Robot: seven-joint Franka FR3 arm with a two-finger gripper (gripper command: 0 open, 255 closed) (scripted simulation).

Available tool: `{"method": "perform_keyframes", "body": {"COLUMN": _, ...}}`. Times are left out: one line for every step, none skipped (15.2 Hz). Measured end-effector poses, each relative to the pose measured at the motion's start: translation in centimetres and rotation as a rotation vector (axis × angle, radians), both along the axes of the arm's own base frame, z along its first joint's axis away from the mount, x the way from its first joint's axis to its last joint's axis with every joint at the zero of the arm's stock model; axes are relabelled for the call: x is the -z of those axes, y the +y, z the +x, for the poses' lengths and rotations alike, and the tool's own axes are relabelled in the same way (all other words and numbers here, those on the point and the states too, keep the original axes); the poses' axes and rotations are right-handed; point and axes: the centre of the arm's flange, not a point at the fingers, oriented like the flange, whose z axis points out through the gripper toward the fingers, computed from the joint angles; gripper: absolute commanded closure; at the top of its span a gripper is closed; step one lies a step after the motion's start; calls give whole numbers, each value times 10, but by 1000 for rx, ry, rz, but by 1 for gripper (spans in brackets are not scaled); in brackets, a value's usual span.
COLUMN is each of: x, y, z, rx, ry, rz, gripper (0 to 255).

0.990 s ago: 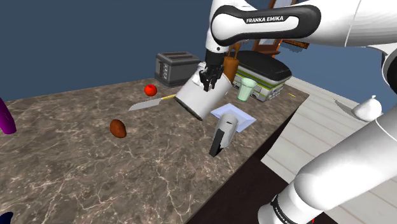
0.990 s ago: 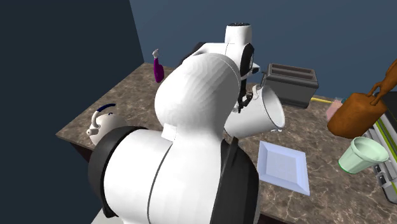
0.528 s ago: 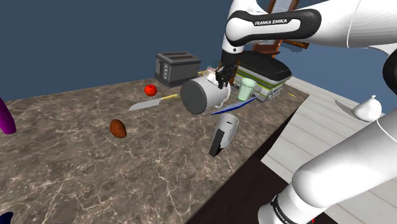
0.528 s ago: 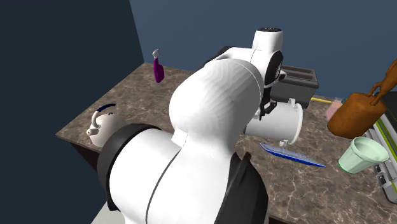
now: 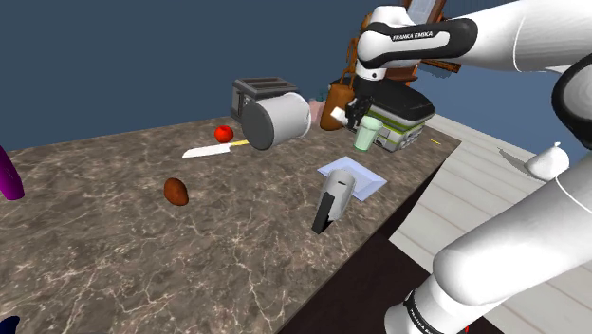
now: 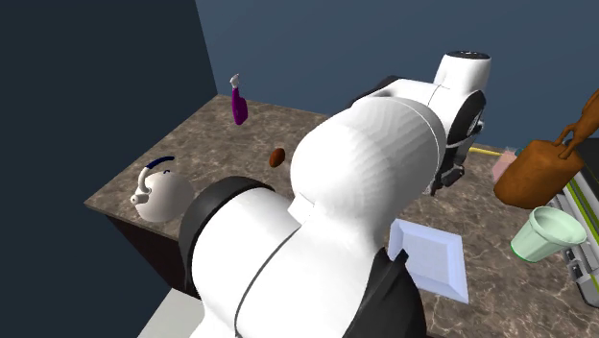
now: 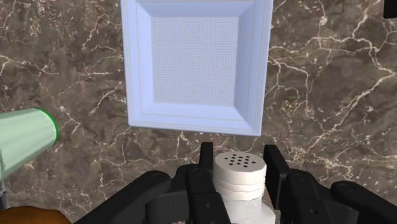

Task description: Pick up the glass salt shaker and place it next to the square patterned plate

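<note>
Wrist view first, and we go across it. The green cup (image 7: 25, 137) pokes in at the edge. Bare marble counter (image 7: 83, 76) lies between it and the square plate (image 7: 197, 63). The plate is pale blue with little squares drawn on it. It lies flat, straight ahead of the gripper (image 7: 240, 154). The two black fingers (image 7: 207, 158) are closed partway and squeeze the salt shaker (image 7: 238, 168) between them. Its white cap with the small holes sticks out by the fingertips. Its body runs back toward the palm, so we think its long side goes along the fingers, but the body is cut off at the edge of the view. To us, the shaker has to come down on the bare marble beside the plate, not on it. In the shoulder view the gripper (image 5: 359, 106) hangs above the counter near the green cup, and the shaker is hard to pick out there.
</note>
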Motion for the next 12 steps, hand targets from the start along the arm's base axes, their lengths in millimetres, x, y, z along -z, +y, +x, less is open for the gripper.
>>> {"method": "perform_keyframes", "body": {"x": 0, "y": -12, "z": -1, "rx": 0, "ry": 0, "rz": 0, "gripper": 255}}
{"method": "perform_keyframes", "body": {"x": 1, "y": -27, "z": -1, "rx": 0, "ry": 0, "rz": 0, "gripper": 255}}
{"method": "perform_keyframes", "body": {"x": 1, "y": -42, "z": -2, "rx": 0, "ry": 0, "rz": 0, "gripper": 255}}
{"method": "perform_keyframes", "body": {"x": -1, "y": -54, "z": -6, "rx": 0, "ry": 0, "rz": 0, "gripper": 255}}
{"method": "perform_keyframes", "body": {"x": -2, "y": -65, "z": -7, "rx": 0, "ry": 0, "rz": 0, "gripper": 255}}
{"method": "perform_keyframes", "body": {"x": 0, "y": -75, "z": -11, "rx": 0, "ry": 0, "rz": 0, "gripper": 255}}
{"method": "perform_keyframes", "body": {"x": -2, "y": -90, "z": -10, "rx": 0, "ry": 0, "rz": 0, "gripper": 255}}
{"method": "perform_keyframes", "body": {"x": -2, "y": -103, "z": -11, "rx": 0, "ry": 0, "rz": 0, "gripper": 255}}
{"method": "perform_keyframes", "body": {"x": -1, "y": -120, "z": -10, "rx": 0, "ry": 0, "rz": 0, "gripper": 255}}
{"method": "perform_keyframes", "body": {"x": 0, "y": -131, "z": -12, "rx": 0, "ry": 0, "rz": 0, "gripper": 255}}
{"method": "perform_keyframes", "body": {"x": 0, "y": -142, "z": -16, "rx": 0, "ry": 0, "rz": 0, "gripper": 255}}
{"method": "perform_keyframes", "body": {"x": 0, "y": -156, "z": -18, "rx": 0, "ry": 0, "rz": 0, "gripper": 255}}
